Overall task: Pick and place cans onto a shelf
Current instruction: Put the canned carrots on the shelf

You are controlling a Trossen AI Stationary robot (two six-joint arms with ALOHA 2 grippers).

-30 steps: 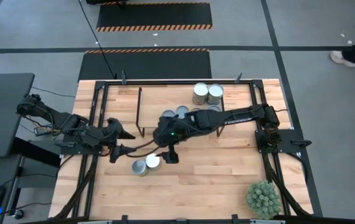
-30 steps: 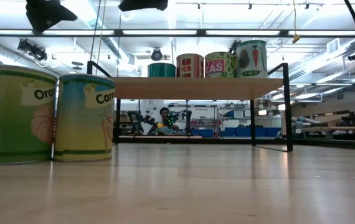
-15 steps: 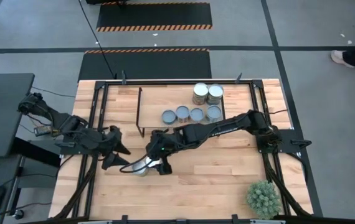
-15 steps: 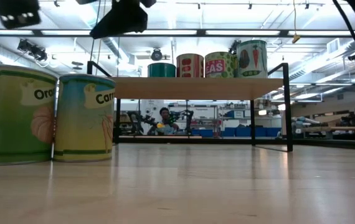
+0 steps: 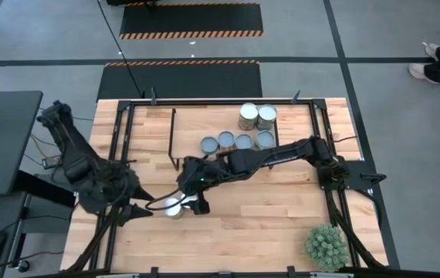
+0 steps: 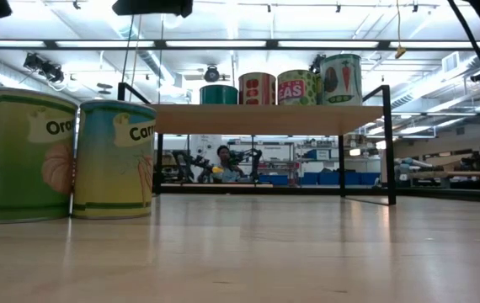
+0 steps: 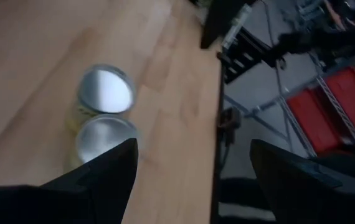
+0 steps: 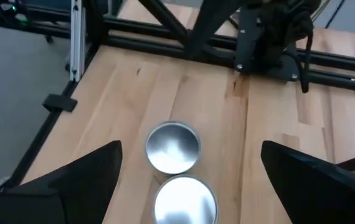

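Two cans stand side by side on the table near its front left. In the low view they are the green can and the yellow-blue can. My right gripper hovers open just above them, and both tops show between its fingers. My left gripper hangs open to the left of the pair, with the tops ahead of it. Several more cans stand on the shelf.
A green spiky plant stands at the table's near right corner. The shelf's black legs stand on the far half of the table. Black frame rails run along the table's left and right edges. Bare wood lies at the near middle.
My left gripper has swung toward the table's near edge and turned, away from the shelf. My right gripper has gone toward the left and near edges and come down over the two cans on the table. The cans have kept still.
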